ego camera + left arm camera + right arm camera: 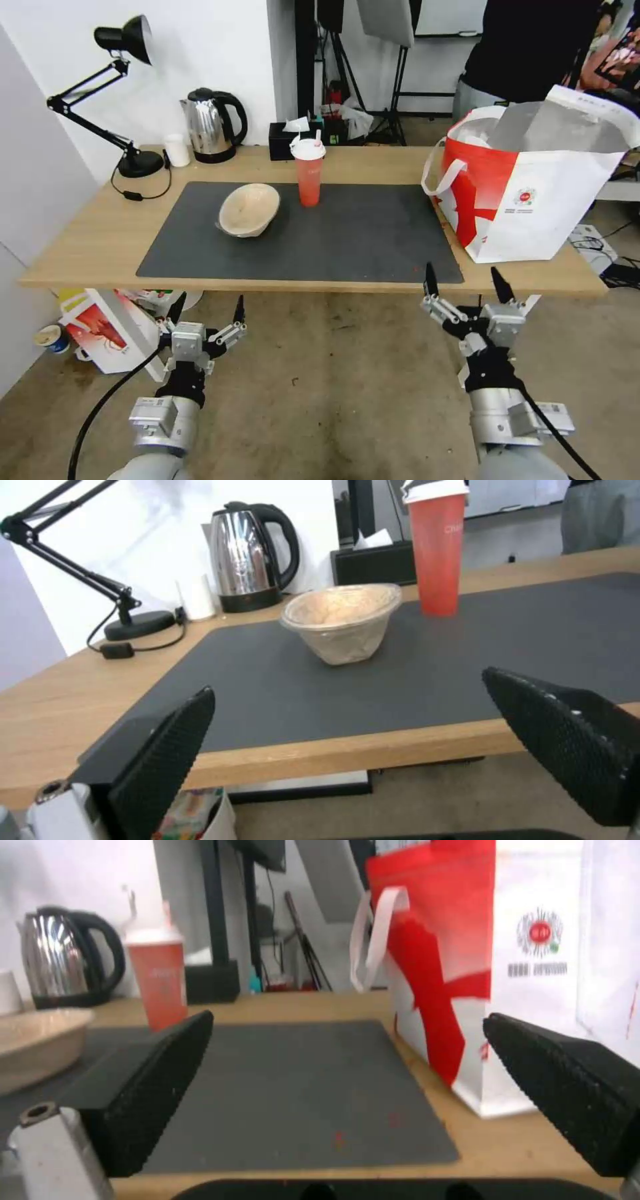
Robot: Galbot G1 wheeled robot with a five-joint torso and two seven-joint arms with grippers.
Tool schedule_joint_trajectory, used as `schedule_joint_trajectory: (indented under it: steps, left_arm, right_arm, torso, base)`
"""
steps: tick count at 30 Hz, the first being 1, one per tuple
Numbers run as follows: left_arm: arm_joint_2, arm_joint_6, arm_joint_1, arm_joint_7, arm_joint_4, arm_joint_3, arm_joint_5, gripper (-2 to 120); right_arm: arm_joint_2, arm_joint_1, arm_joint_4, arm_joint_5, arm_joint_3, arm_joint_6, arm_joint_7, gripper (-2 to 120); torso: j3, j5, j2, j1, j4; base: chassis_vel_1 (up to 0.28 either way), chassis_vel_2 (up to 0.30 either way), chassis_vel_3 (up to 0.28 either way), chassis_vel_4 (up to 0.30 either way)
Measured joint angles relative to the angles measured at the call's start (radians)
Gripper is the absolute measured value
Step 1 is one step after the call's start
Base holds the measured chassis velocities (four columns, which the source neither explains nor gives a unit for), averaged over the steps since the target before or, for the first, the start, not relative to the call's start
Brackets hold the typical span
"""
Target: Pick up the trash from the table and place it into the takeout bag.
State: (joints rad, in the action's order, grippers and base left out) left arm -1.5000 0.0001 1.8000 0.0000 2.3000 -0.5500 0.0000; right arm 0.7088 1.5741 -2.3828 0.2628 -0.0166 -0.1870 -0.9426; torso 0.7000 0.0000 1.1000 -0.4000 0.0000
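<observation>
Both the left gripper (207,311) and the right gripper (465,281) hung with jaws apart and empty, short of the table (87,247). Beyond the left jaws sat the beige bowl (249,209), tilted, and the lidded red cup (308,173), both unbagged. The takeout bag (533,193) stood open just past the right jaws.

Room bkgd, from my head cam.
I see a white wall (220,40) behind, bare concrete floor (333,387), black desk lamp (120,100) far left, steel kettle (212,125) nearby, tripod stands (400,87) at back.
</observation>
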Motion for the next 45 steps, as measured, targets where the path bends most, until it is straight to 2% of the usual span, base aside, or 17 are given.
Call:
schedule_joint_trajectory:
  steps: [45]
  left_arm:
    - [0.0, 0.0, 0.0, 0.0, 0.0, 0.0, 0.0, 100]
  right_arm:
    - [-0.068, 0.035, 0.005, 0.053, 0.009, 0.069, 0.004, 100]
  torso:
    - [0.0, 0.0, 0.0, 0.0, 0.0]
  base:
    - [0.0, 0.0, 0.0, 0.0]
